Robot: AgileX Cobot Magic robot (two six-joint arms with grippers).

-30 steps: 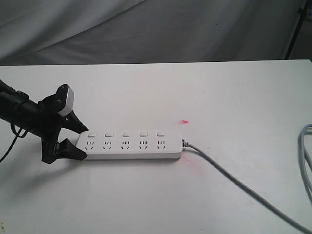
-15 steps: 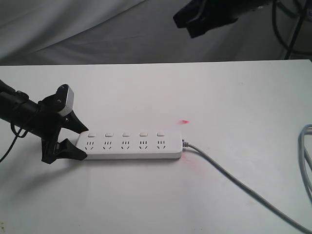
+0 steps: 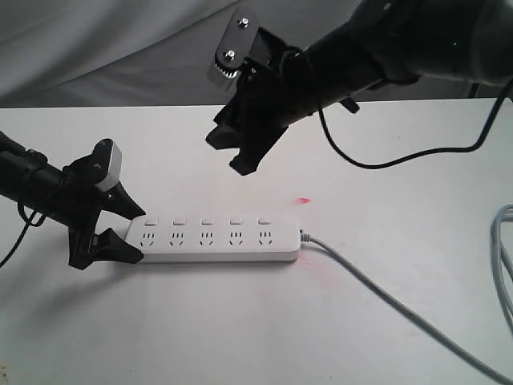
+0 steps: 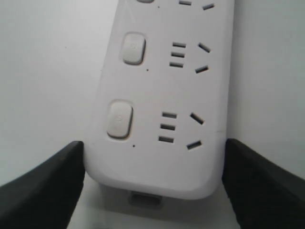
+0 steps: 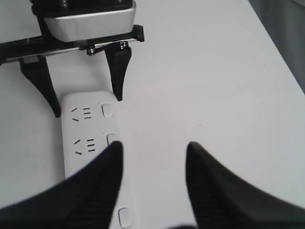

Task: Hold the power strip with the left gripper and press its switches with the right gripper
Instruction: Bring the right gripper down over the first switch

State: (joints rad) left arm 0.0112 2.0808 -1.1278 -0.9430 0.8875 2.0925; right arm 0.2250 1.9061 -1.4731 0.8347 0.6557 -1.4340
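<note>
The power strip point(image 3: 215, 252) lies flat on the white desk point(image 3: 377, 152), with its row of five switches point(image 3: 207, 220) along the long side farther from the camera. The left gripper point(image 3: 143, 236) grasps the strip's end opposite the cord, one black finger against each long side. In the left wrist view the fingers point(image 4: 43, 191) sit at the rounded corners, and the strip is cut off at its third switch.

From the strip's other end the grey cord point(image 3: 377, 293) trails across the desk and leaves the picture at the lower corner. More of it shows, cut off, at the frame's edge beyond.

The right gripper point(image 3: 224, 154) hangs in the air on the switch side of the strip. It is released, its fingers apart with nothing between them. Its height above the strip cannot be judged. In the right wrist view one finger point(image 5: 95, 191) covers part of the strip, so only three switches show there.

Bare desk lies open along both long sides of the strip. A small red spot point(image 3: 302, 200) glows on the desk near the cord end.
</note>
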